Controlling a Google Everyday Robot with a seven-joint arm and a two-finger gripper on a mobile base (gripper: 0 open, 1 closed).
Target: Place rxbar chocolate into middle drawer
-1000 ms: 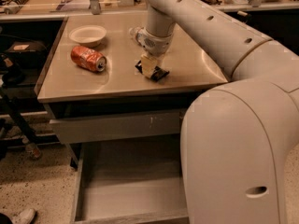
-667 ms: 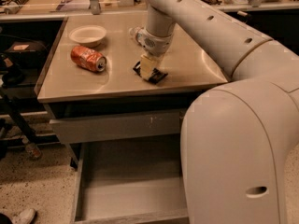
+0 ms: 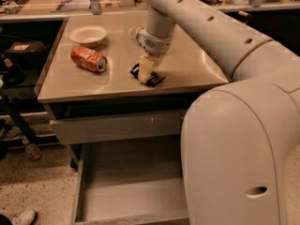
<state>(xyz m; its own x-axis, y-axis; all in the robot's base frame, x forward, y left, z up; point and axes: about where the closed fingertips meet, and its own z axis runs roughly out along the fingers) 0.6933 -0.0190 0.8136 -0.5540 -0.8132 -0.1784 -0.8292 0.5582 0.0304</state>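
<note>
Gripper (image 3: pixel 146 72) down on the counter (image 3: pixel 197 71), close to the front edge and about mid-width. Pale fingers (image 3: pixel 145 68) pointing straight down and pinched together on the rxbar (image 3: pixel 157 80), black wrapper poking out on both sides of them. Bar at counter level, angled from back-left to front-right; can't tell if it's flat on the surface or just off it. So not in the drawer yet.

Crushed red can (image 3: pixel 89 59) on its side, off to the left of the bar, well apart from it. White bowl (image 3: pixel 88 34) just behind the can. Clear bottle (image 3: pixel 136 33) lying behind the wrist, mostly hidden by the arm (image 3: pixel 201 20).

Under the counter, a taller grey drawer front (image 3: pixel 112 128), pushed in, with a small pale scratch. Below that, middle drawer (image 3: pixel 78 191) pulled wide open, smooth grey floor, low walls, low front lip along the bottom of the shot. Right part of it blocked by the big white robot body (image 3: pixel 243 158).

Shoe (image 3: pixel 21 217) on the speckled floor, bottom left.
</note>
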